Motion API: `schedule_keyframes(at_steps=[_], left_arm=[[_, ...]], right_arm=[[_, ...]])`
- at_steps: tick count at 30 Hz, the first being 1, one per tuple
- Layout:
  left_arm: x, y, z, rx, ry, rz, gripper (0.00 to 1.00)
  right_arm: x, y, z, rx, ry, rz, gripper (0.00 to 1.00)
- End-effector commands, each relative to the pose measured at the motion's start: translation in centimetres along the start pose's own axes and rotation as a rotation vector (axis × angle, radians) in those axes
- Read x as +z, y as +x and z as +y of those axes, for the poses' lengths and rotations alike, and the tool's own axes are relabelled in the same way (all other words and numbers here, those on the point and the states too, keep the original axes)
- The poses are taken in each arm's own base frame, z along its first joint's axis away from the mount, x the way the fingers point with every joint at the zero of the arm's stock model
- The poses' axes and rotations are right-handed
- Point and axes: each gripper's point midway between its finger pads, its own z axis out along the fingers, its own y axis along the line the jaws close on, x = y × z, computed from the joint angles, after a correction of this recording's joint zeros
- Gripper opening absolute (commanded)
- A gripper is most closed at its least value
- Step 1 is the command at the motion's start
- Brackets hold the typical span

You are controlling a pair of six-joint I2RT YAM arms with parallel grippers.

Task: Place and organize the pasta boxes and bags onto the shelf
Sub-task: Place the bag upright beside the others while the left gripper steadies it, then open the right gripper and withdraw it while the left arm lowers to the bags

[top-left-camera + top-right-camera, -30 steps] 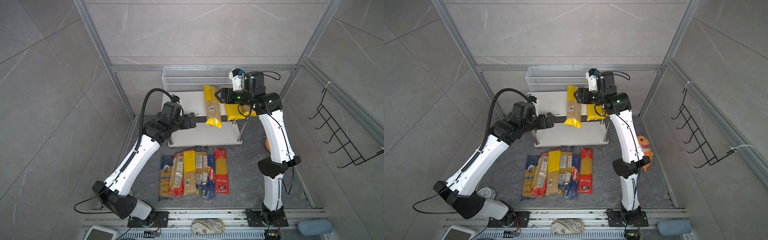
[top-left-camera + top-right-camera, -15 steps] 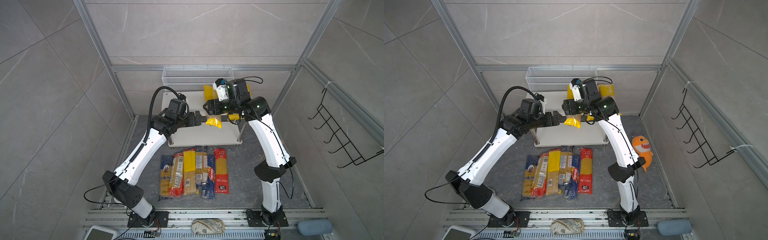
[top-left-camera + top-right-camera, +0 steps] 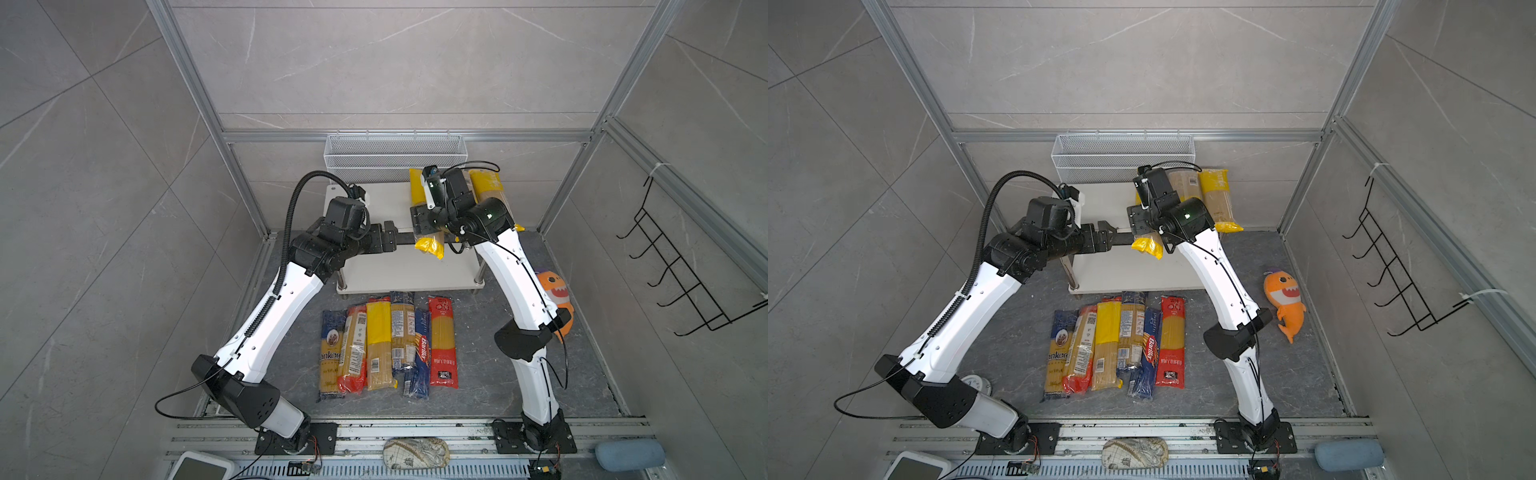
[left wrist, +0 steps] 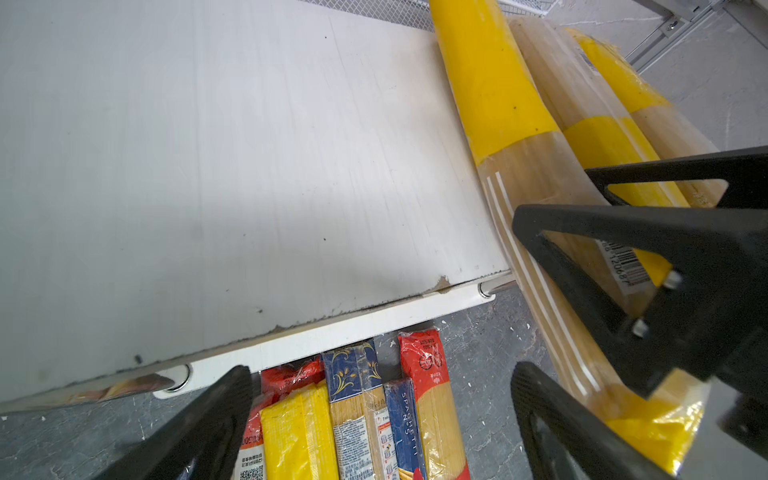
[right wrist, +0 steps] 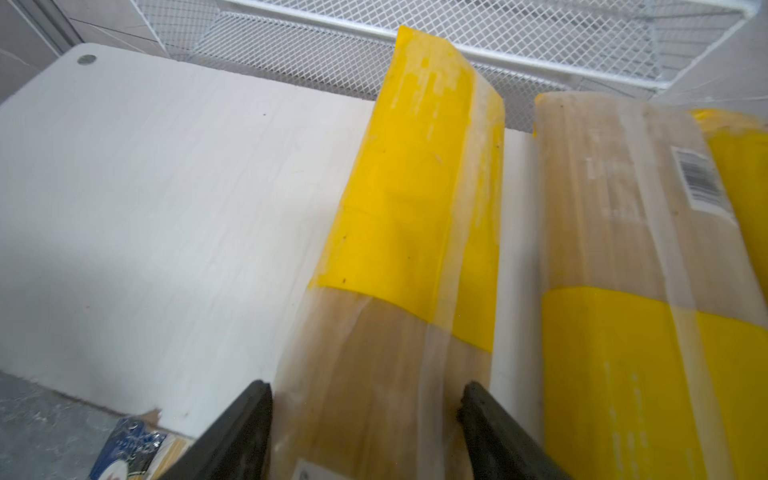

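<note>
right gripper (image 5: 365, 399): jaws part open on both sides of the yellow-ended bag (image 5: 415, 187).
yellow-ended bag: on the top board of the shelf (image 4: 208, 166), near end over its front edge, just beside two more bags (image 5: 615, 249).
left gripper (image 4: 380, 374): jaws wide apart, empty, at the shelf front.

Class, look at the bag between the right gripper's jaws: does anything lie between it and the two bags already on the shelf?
Nothing visible. Only a bare strip of shelf separates the bag between the right gripper's jaws from its neighbour.
</note>
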Motion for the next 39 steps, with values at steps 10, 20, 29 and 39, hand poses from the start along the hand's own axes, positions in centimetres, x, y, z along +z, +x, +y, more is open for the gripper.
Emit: schedule_keyframes(at_steps=[10, 20, 29, 39], left_arm=[[-2.9, 0.3, 1.1, 0.008, -0.011, -0.03, 1.0], [-4.5, 0.9, 1.6, -0.017, -0.018, -0.042, 1.0], [-6.4, 1.4, 2.3, -0.041, -0.031, -0.075, 1.0], [-6.0, 6.1, 3.2, -0.173, -0.024, 0.011, 1.0]], right_arm=[[1.4, 1.1, -4.2, -0.103, 0.225, 0.047, 0.72], [-2.5, -2.3, -2.6, -0.094, 0.098, -0.086, 0.77], [-10.6, -5.9, -1.2, -0.067, -0.033, -0.271, 0.8], [-15.2, -0.2, -2.1, -0.008, -0.076, -0.154, 0.81]])
